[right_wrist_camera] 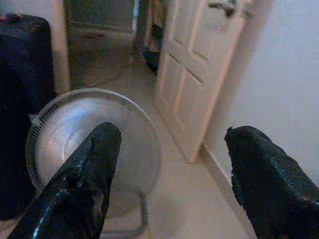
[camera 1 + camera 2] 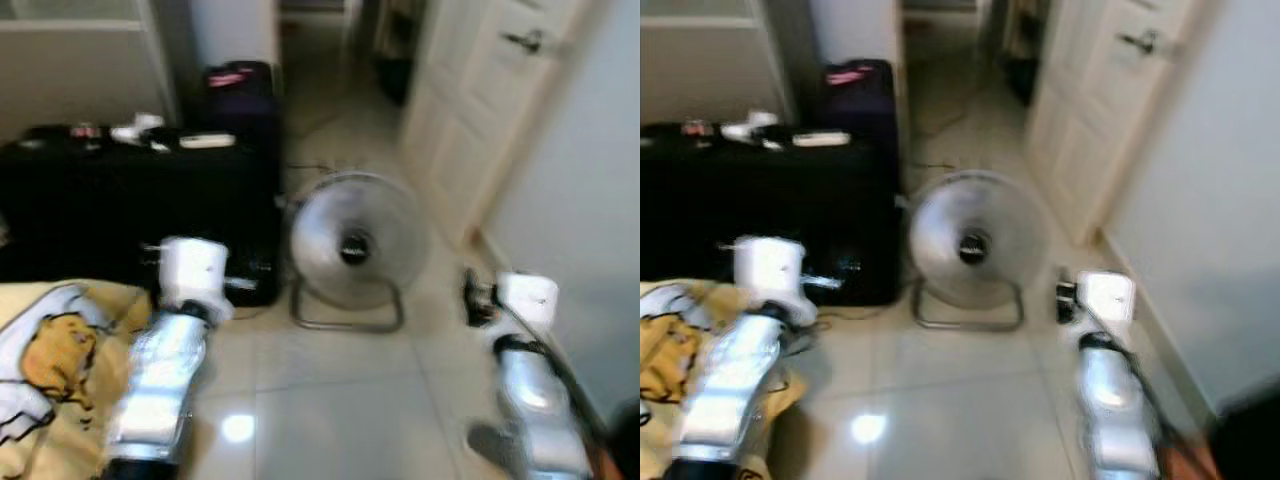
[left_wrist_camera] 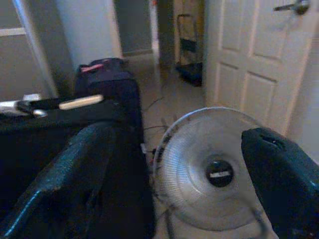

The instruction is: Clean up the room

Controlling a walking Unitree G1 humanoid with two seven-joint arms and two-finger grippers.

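Note:
Both silver arms are raised over a pale tiled floor (image 2: 330, 400). My left gripper (image 3: 179, 134) is open and holds nothing; beyond its fingers stand a round silver floor fan (image 3: 214, 169) and a large black suitcase (image 3: 60, 129). My right gripper (image 1: 174, 134) is also open with nothing in it, level with the fan (image 1: 84, 134) and a white door (image 1: 194, 74). A yellow blanket with a cartoon print (image 2: 60, 370) lies at the lower left beside my left arm (image 2: 160, 380). A white bar-shaped item (image 2: 205, 141) and other small things lie on the suitcase (image 2: 120, 210).
The fan (image 2: 352, 245) stands on a wire foot in the middle of the floor. A dark suitcase (image 2: 240, 95) stands behind the large black one. The white door (image 2: 490, 110) and a wall close off the right side. A hallway (image 2: 330, 60) opens straight ahead, with cables on its floor.

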